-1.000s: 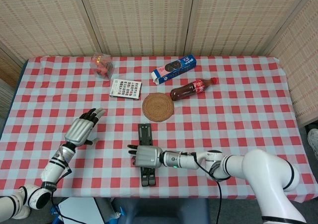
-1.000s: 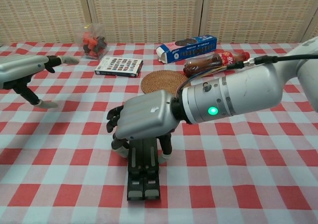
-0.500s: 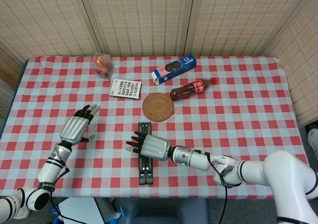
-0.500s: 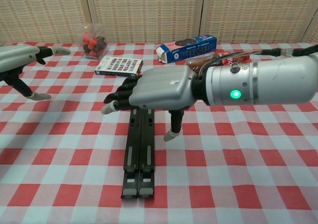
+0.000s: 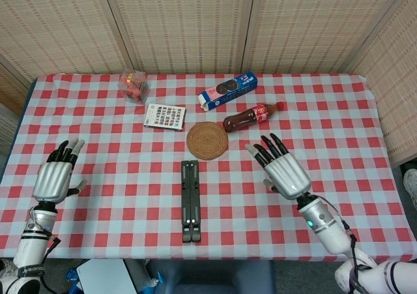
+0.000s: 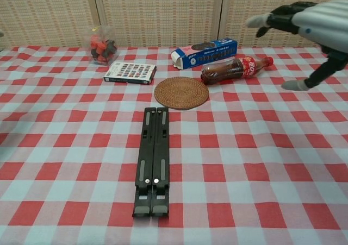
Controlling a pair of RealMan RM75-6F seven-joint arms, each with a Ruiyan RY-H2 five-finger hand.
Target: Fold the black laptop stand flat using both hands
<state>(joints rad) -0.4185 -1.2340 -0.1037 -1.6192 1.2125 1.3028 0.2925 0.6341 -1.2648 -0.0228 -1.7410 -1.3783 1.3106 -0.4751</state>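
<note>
Bright, even overhead light in both views, soft faint shadows. No glare apart from a mild sheen on the bottle (image 6: 234, 69). Head view sharp throughout. Chest view: right hand (image 6: 304, 22) slightly blurred at frame edge.

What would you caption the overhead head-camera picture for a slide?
Black laptop stand lies folded flat on the checkered table, with the left hand and right hand open and apart from it on either side.

Left hand (image 5: 53, 177) and right hand (image 5: 285, 170): silver shells, black fingers, pale tips; white forearms.
</note>
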